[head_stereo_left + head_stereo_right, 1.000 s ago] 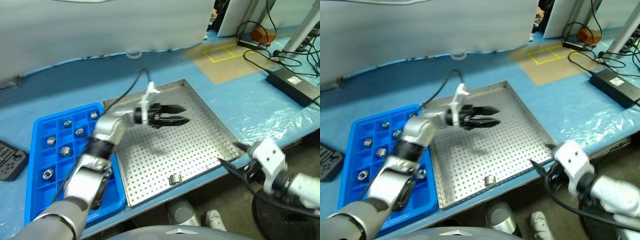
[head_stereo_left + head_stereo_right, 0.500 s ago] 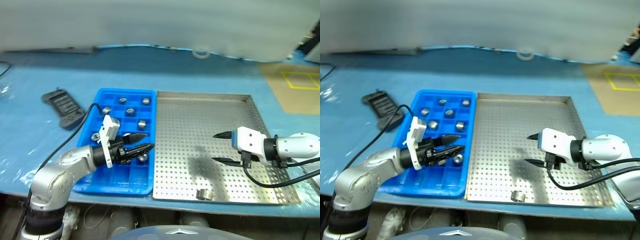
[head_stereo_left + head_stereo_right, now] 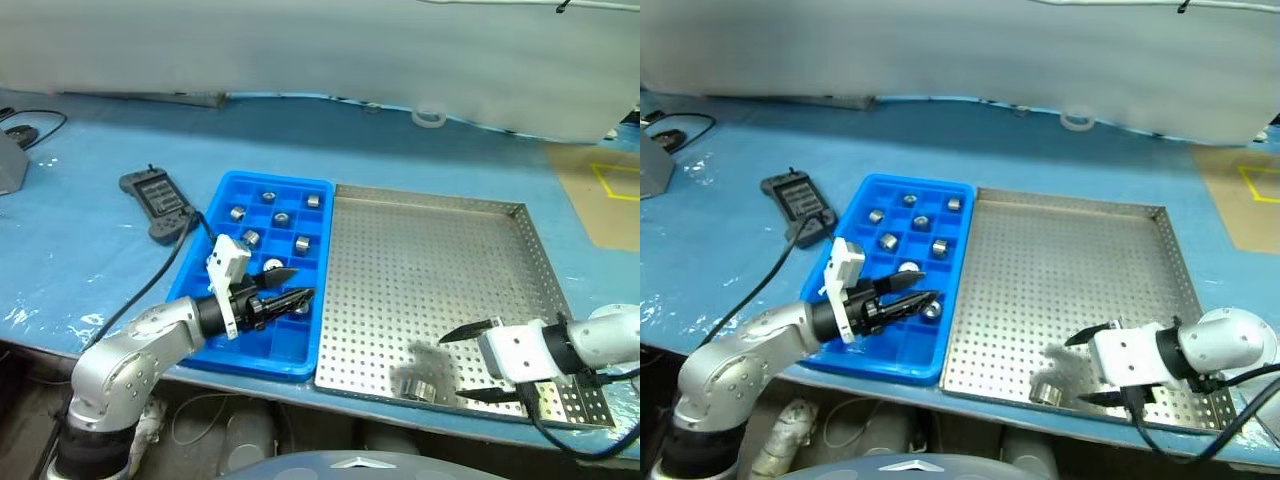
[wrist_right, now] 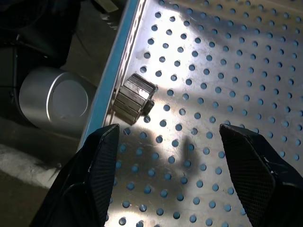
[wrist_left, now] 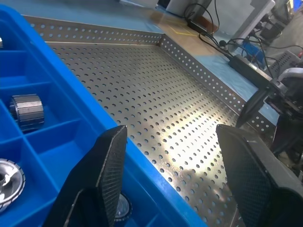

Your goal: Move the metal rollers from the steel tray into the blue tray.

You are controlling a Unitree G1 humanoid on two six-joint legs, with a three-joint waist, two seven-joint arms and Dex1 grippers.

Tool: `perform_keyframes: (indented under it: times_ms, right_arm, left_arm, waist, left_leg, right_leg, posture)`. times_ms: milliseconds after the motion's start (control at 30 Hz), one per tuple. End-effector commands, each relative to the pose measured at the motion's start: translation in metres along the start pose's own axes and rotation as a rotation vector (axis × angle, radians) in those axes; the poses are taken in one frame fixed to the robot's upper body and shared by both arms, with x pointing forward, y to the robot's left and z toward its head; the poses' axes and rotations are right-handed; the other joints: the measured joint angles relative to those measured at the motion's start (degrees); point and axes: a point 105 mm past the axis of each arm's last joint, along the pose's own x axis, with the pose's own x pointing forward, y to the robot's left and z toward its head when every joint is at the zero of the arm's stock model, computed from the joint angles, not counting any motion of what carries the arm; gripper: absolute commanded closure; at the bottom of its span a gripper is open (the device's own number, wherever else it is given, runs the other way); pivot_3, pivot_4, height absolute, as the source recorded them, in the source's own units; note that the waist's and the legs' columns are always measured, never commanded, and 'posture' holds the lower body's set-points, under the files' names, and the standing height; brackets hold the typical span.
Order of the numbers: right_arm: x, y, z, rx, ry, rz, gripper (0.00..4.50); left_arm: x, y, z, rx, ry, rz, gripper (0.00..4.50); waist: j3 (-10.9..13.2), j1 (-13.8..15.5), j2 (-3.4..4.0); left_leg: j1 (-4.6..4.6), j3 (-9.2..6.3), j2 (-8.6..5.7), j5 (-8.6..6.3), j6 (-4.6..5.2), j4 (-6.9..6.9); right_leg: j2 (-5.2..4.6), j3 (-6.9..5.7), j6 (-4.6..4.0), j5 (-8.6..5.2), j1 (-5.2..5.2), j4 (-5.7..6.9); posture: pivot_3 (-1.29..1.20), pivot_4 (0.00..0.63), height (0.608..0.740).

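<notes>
The blue tray [image 3: 200, 268] lies on the table just left of the steel tray [image 3: 430, 200], their long sides touching; several metal rollers [image 3: 301, 243] sit in its compartments, and one last roller [image 4: 134, 98] lies on its side against the steel tray's near rim. The left gripper [image 3: 294, 287] hangs over the blue tray's near right compartments, fingers spread and empty; the right gripper [image 3: 478, 361] hovers over the steel tray's near right part, just right of that roller, fingers [image 4: 251, 165] spread wide and holding nothing. A dark handheld controller [image 3: 158, 202] rests on the table left of the blue tray.
</notes>
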Motion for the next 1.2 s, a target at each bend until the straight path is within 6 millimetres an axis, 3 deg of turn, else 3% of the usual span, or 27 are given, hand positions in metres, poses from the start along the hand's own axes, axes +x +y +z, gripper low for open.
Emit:
perform_keyframes:
  times_ms: [33, 167, 367, 567, 900, 1100, 1200]
  right_arm:
    - [0.013, -0.005, 0.010, -0.169, -0.020, -0.040, 0.98]
    - [0.023, -0.014, 0.017, -0.306, -0.036, -0.038, 0.98]
    - [0.026, -0.011, 0.023, -0.500, -0.030, 0.056, 0.98]
    - [0.017, 0.007, 0.000, -0.719, 0.020, 0.198, 0.98]
    - [0.044, 0.002, -0.026, -0.817, 0.029, 0.199, 0.98]
    - [0.048, 0.027, -0.026, -0.850, -0.009, 0.246, 0.98]
    - [0.050, 0.030, -0.025, -0.879, -0.024, 0.238, 0.98]
  left_arm:
    - [0.004, 0.002, 0.007, 0.042, -0.020, -0.026, 1.36]
    - [0.004, 0.007, 0.010, 0.053, -0.025, -0.017, 1.36]
    - [-0.002, 0.008, 0.002, 0.049, -0.018, 0.030, 1.36]
    - [-0.010, 0.007, -0.014, 0.034, 0.017, 0.066, 1.36]
    - [-0.006, 0.012, -0.008, 0.040, -0.006, 0.091, 1.36]
    - [-0.006, 0.017, -0.013, 0.024, -0.001, 0.102, 1.36]
    - [-0.005, 0.017, -0.014, 0.021, -0.002, 0.103, 1.36]
  waist:
    - [-0.11, -0.49, -0.29]
    - [-0.13, -0.89, -0.28]
    - [-0.12, -0.72, -0.26]
    - [-0.12, -0.34, -0.27]
    - [-0.18, -0.54, -0.34]
    - [-0.38, -0.38, -0.67]
    - [-0.40, -0.32, -0.69]
  left_leg:
    - [-0.05, 0.00, 0.09, 0.07, -0.11, -0.09]
    - [-0.51, 0.00, 0.35, 0.40, -0.26, -0.22]
    - [-0.48, 0.00, 0.56, 0.46, -0.36, -0.27]
    - [-0.46, 0.01, 0.53, 0.44, -0.34, -0.19]
    - [-0.45, 0.01, 0.54, 0.50, -0.36, -0.15]
    - [-0.38, 0.01, 0.63, 0.49, -0.37, -0.17]
    - [-0.25, 0.01, 0.63, 0.37, -0.57, -0.20]
  right_leg:
    - [0.10, -0.01, 0.12, 0.07, -0.15, 0.00]
    - [0.27, -0.09, 0.77, 0.35, -0.71, 0.10]
    - [0.47, -0.12, 0.75, 0.35, -0.68, 0.11]
    - [0.46, -0.10, 0.72, 0.35, -0.57, 0.08]
    - [0.48, -0.07, 0.68, 0.38, -0.63, 0.21]
    - [0.55, -0.10, 0.68, 0.38, -0.56, 0.20]
    - [0.56, -0.09, 0.67, 0.38, -0.51, 0.14]
  posture:
    - [-0.13, 0.150, 0.740]
    - [-0.11, 0.150, 0.740]
    - [-0.08, 0.150, 0.740]
    - [-0.05, 0.150, 0.740]
    - [-0.03, 0.150, 0.740]
    - [-0.04, 0.150, 0.740]
    - [-0.04, 0.150, 0.740]
